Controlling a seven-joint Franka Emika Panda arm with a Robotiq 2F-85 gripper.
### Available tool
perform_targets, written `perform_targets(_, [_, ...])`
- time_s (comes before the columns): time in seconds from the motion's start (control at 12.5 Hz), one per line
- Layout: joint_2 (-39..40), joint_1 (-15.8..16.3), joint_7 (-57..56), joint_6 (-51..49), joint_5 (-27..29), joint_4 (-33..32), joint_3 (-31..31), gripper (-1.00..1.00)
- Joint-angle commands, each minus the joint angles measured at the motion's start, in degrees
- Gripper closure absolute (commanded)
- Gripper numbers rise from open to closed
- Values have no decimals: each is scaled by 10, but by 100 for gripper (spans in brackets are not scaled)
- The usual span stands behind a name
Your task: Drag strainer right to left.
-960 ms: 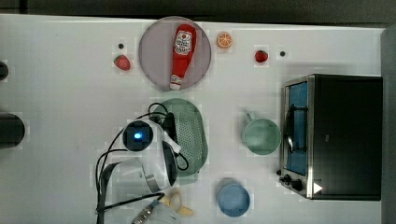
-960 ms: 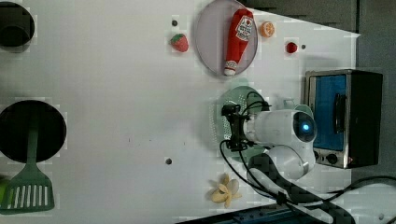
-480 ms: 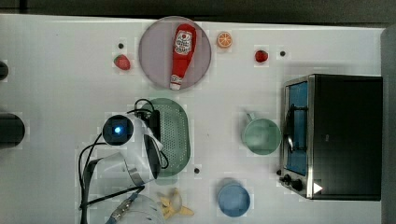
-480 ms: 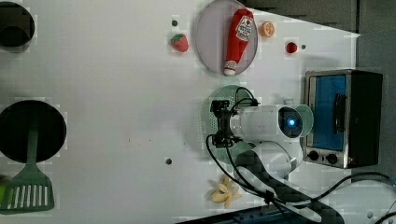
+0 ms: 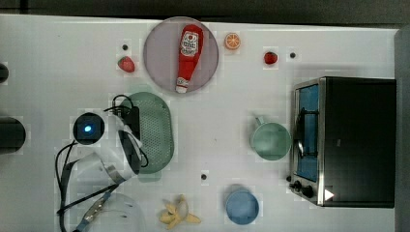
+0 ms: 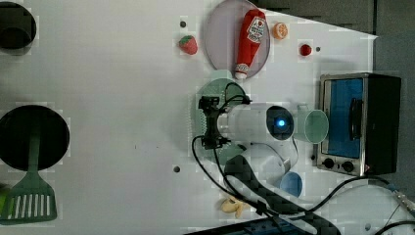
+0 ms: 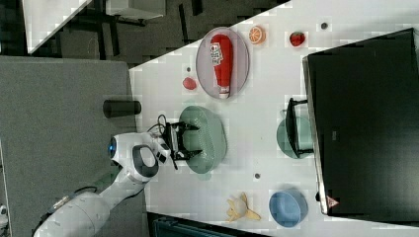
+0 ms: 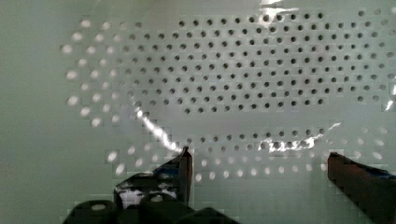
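Displaced toward the top view's left, the strainer is now found on the table below the plate. The gripper is set inside its bowl, jaws spread wide, gripping nothing.

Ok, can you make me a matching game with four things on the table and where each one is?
Things:
1. ketchup bottle
2. strainer
3. mug
4. blue bowl

Places, as the top view shows them:
A. right beside the toaster oven, by its door
B. lying on the round plate
C. near the bottom edge, right of the banana
D. under the gripper with its open jaws

Pairs: 1-B, 2-D, 3-A, 4-C
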Motion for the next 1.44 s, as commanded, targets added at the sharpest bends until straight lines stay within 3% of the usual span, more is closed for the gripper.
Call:
perform_targets(0.08, [10,28,34,-33,29,34,3,-100])
perform_targets(0.56, [45,63,35,-47,88,96,8,-100])
perform_targets(1.44, [84,115,38,-46,133,158,8,-100])
